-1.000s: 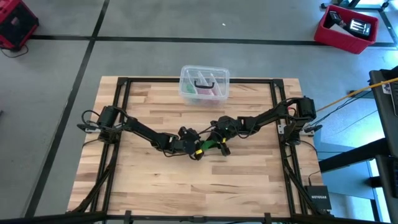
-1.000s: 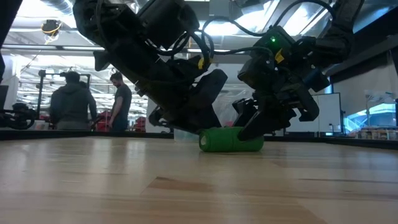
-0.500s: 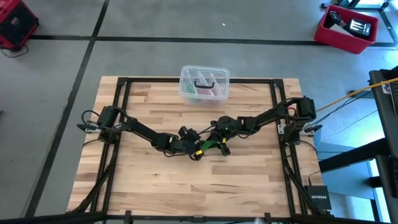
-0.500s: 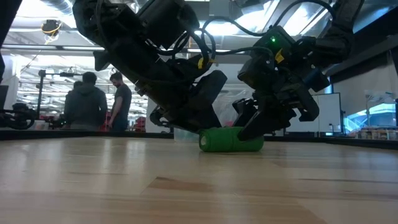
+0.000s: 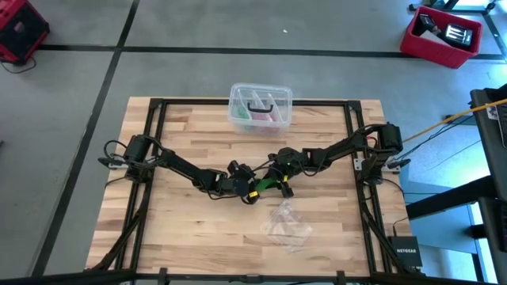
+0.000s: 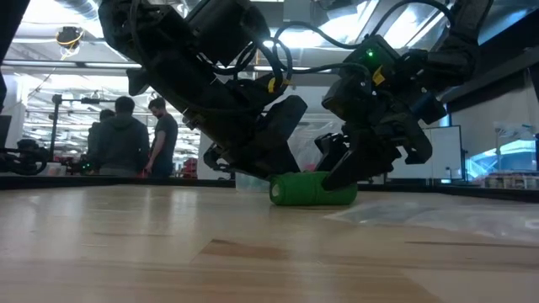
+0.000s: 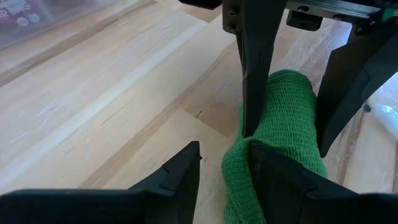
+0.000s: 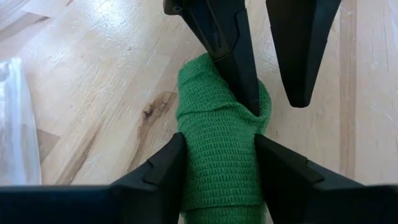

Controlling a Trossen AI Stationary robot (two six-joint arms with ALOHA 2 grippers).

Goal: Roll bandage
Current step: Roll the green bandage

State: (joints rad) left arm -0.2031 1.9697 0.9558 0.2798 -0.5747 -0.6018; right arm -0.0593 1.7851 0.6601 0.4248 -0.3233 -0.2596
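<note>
The bandage (image 5: 266,185) is a bright green roll lying on its side on the table's middle (image 6: 313,189). My right gripper (image 8: 219,140) reaches in from the right, shut on the roll (image 8: 217,149). My left gripper (image 7: 224,152) comes from the left and stands open at the roll's other end. One of its fingers (image 8: 233,56) is stuck into that end; the other (image 8: 298,56) stands free beside it. My left gripper has one finger (image 7: 280,180) pushed into the roll's end (image 8: 264,99), with green cloth around it on both sides. Its other finger (image 7: 180,177) stays clear of the cloth. The fingers slant down from the table's left, along the roll. My right gripper pinches the roll's round sides (image 8: 186,146) between its two fingers, which lie along the roll. They slant down from the table's right. The roll rests on the table under them (image 6: 313,200).
A clear plastic box (image 5: 260,107) with pink and green items stands at the table's far middle. A crumpled clear plastic bag (image 5: 286,226) lies just nearer than the grippers, also seen flat on the wood in the low view (image 6: 438,217). People stand in the room beyond (image 6: 126,139).
Both grippers and the roll have kept still. A clear plastic bag has come to lie on the table on the near side of the grippers, where bare wood showed before.
</note>
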